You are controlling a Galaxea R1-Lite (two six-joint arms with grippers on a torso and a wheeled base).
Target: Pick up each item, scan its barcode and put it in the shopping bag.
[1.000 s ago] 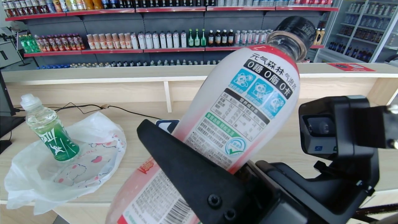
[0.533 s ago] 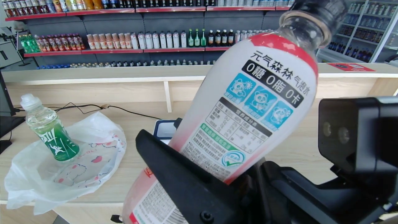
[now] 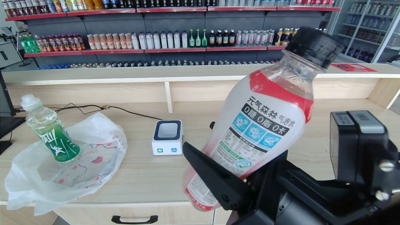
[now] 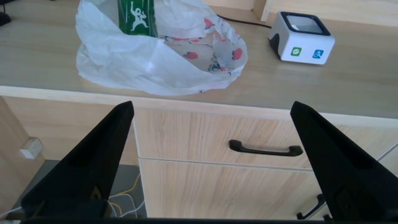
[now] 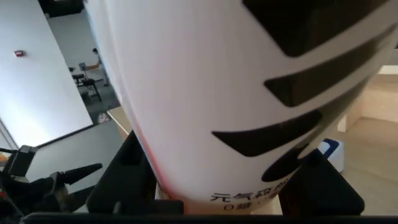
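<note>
Right gripper (image 3: pixel 206 147) clamps tilted bottle (image 3: pixel 265 118) above counter (image 3: pixel 150 181), right of scanner (image 3: pixel 167 137), not touching it. Bag (image 3: pixel 62 175) overhangs counter's front edge. Left gripper (image 4: pixel 211 109) spread wide before drawer (image 4: pixel 205 180).

A light wooden counter (image 3: pixel 150 184) stands in front, with a black cable (image 3: pixel 131 111) lying across its back part and a black drawer handle (image 3: pixel 134 219) on the front below its edge. Behind it runs a raised wooden ledge (image 3: pixel 125 73), and on the right end of this ledge lies a flat red mat (image 3: pixel 353 67). Farther back, dark wall shelves (image 3: pixel 175 50) with red edges carry rows of drink bottles (image 3: pixel 162 39) standing upright, and at the far right there is a glass-door cooler (image 3: pixel 362 31), also full of drinks.
</note>
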